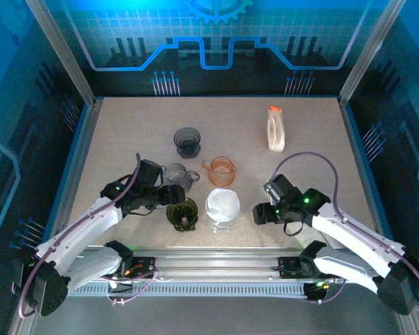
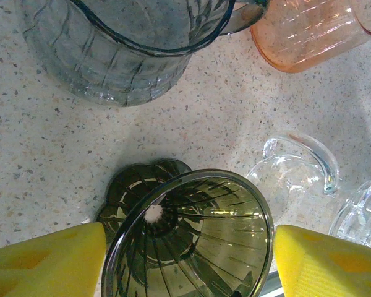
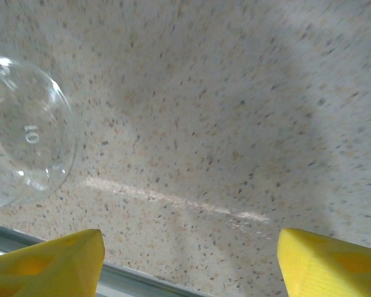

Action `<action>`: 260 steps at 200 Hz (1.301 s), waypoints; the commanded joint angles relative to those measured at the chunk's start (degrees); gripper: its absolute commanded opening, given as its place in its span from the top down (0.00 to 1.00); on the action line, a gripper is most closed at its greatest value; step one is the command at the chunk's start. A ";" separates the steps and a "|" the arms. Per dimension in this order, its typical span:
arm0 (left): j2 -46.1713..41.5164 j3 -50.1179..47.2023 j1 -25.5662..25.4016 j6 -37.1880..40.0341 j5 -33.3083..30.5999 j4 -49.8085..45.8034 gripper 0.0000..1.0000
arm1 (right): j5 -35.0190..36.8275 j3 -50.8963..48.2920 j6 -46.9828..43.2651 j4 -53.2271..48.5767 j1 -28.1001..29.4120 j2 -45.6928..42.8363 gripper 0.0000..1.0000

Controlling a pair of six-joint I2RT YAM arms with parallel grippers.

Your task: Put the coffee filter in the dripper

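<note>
An olive-green dripper (image 2: 191, 235) stands upright on the table near the front edge, also seen from above as the olive-green dripper (image 1: 182, 214). My left gripper (image 2: 189, 263) is open around it, one yellow pad (image 2: 49, 263) close on each side of its rim; a thin gap shows on the right. From above, the left gripper (image 1: 176, 197) hangs over the dripper's far side. The white coffee filter pack (image 1: 276, 129) with an orange top stands at the back right, far from both arms. My right gripper (image 3: 188, 263) is open over bare table, with nothing between its fingers, right gripper (image 1: 264, 213).
A clear dripper (image 1: 223, 205) stands right of the olive one; its rim (image 3: 25, 148) is left of my right gripper. A grey jug (image 1: 179, 174), an orange one (image 1: 222, 171) and a dark dripper (image 1: 188, 142) stand behind. The metal front rail (image 1: 209, 262) is close.
</note>
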 commanded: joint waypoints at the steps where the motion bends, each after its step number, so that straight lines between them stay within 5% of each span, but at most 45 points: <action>1: -0.24 -0.59 0.45 -2.18 -0.34 -0.54 0.28 | -7.19 -3.11 -0.65 4.80 -0.58 0.04 0.27; 80: -4.36 -0.98 2.54 -5.30 0.51 0.48 0.29 | -17.31 -13.17 0.29 26.40 6.71 0.89 0.40; 133: -6.03 -4.38 5.71 -8.23 3.83 2.45 0.32 | -20.58 -17.75 0.73 35.62 6.82 2.04 0.52; 260: -7.12 -4.32 5.70 -8.68 3.41 1.69 0.33 | -25.79 -18.66 0.03 47.60 5.60 9.90 0.57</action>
